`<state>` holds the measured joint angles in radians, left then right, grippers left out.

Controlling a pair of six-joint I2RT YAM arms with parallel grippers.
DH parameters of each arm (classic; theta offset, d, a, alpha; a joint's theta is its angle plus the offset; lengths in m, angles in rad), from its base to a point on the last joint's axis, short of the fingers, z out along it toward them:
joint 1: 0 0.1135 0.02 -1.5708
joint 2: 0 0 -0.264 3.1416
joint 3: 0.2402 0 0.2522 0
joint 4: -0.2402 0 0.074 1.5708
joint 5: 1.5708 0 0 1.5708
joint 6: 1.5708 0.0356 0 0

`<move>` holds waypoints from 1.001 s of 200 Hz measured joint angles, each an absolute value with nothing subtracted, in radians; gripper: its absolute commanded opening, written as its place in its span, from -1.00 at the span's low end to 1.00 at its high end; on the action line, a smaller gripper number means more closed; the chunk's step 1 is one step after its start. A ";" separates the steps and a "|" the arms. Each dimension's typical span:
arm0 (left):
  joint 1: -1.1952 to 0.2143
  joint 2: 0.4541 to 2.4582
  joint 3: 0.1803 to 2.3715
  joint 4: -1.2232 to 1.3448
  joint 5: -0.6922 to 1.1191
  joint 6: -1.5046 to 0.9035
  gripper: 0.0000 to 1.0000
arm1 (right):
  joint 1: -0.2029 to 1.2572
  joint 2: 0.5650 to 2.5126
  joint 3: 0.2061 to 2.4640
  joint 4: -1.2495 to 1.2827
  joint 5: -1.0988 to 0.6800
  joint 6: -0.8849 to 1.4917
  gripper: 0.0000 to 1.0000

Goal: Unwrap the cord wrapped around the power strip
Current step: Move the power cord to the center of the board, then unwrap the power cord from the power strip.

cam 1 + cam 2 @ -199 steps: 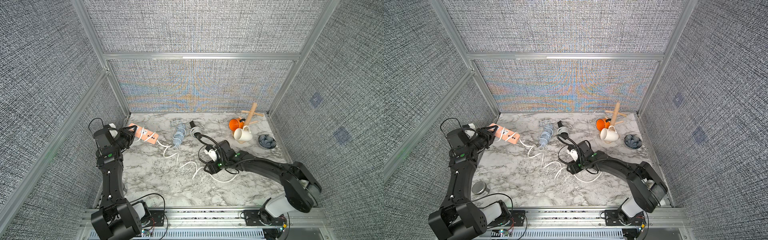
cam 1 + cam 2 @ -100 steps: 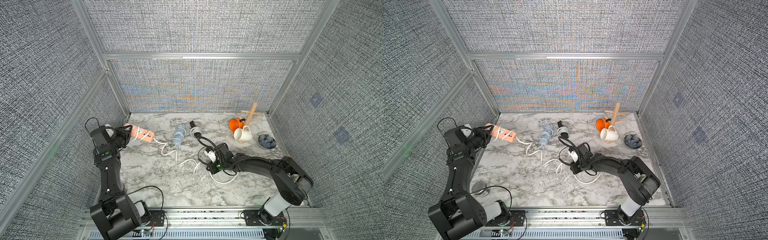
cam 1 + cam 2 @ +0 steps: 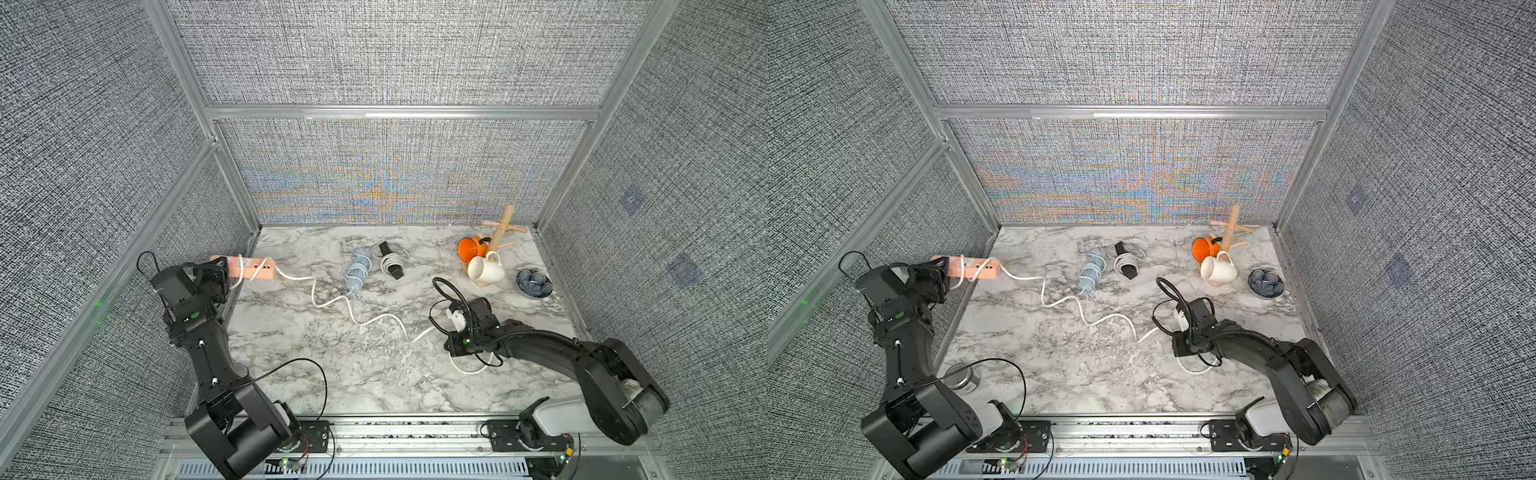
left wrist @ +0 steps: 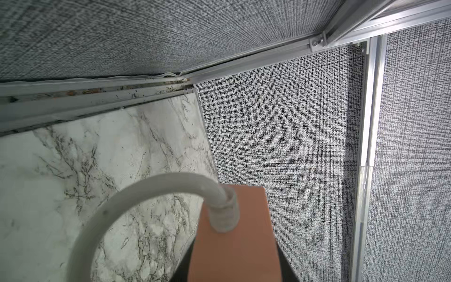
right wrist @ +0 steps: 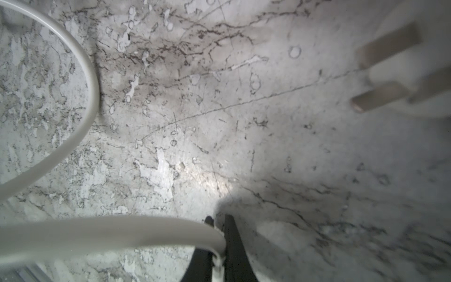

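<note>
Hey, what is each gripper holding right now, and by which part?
The left gripper clamps one end of the orange plastic power strip. The right gripper is shut on its white cord, near the plug.

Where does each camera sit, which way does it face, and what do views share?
Top views: high over the front rail, looking down at the table; left arm and right arm show whole.
Left wrist: on the left arm, looking along the left end effector past the power strip into a corner.
Right wrist: on the right arm, low over the table, right end effector pinching the cord.
Shared: every view shows the cord.
</note>
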<state>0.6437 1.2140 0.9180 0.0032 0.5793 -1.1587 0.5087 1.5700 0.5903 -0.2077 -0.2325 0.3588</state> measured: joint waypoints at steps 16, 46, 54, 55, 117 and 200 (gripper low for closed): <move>0.643 1.216 0.916 -0.002 0.583 -1.159 -1.00 | 0.505 1.570 0.592 -0.210 -0.244 0.354 -0.42; 0.563 1.202 0.916 -0.028 0.588 -1.140 -1.00 | 0.506 1.489 0.609 -0.286 -0.310 0.327 0.49; 0.528 1.194 0.913 -0.036 0.595 -1.131 -1.00 | 0.505 1.452 0.627 -0.306 -0.330 0.316 0.59; 0.522 1.193 0.912 -0.036 0.595 -1.130 -1.00 | 0.505 1.449 0.629 -0.308 -0.332 0.315 0.60; 0.184 1.132 0.823 -0.029 0.559 -1.126 -1.00 | 0.506 1.391 0.864 -0.299 -0.446 0.317 0.31; -0.046 1.282 0.783 0.164 0.554 -1.269 -1.00 | 0.590 1.702 0.985 0.126 -0.574 0.385 0.09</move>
